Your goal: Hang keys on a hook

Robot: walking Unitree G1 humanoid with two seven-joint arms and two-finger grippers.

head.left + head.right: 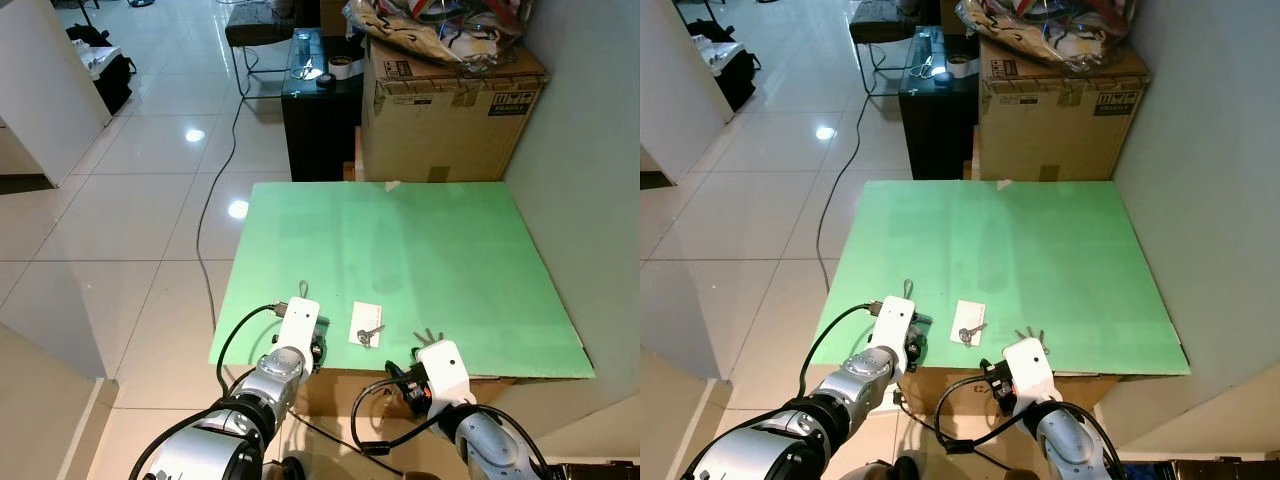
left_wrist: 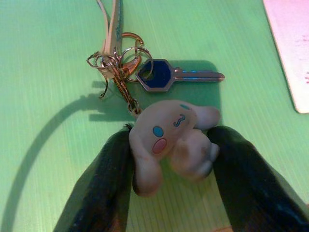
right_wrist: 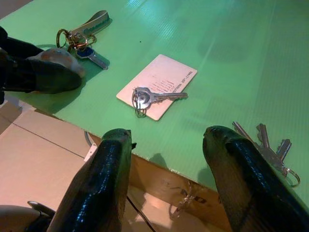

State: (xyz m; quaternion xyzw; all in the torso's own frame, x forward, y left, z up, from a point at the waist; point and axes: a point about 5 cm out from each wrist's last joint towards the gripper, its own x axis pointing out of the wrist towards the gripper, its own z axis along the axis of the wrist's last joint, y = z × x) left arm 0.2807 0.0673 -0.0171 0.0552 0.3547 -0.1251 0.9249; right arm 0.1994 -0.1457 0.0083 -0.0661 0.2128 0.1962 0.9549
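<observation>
- Three sets of keys lie along the near edge of the green table top [image 1: 400,250].
- Far left: the left gripper [image 2: 169,159] is down on the near left corner, its two black fingers pinched around a white plush charm [image 2: 169,145].
- The charm's chain leads to a cluster of rings, a blue-headed key [image 2: 164,76] and a strap [image 3: 91,24], all flat on the green.
- Middle: a white card [image 1: 366,322] lies just beside that gripper, with a single silver key [image 3: 154,96] and its ring on top.
- Right: a loose key bunch [image 3: 268,150] rests at the table's near edge.
- The right gripper [image 3: 166,169] hovers over that edge, fingers spread apart, holding nothing.
- Beyond the table stands a cardboard box [image 1: 450,110].
</observation>
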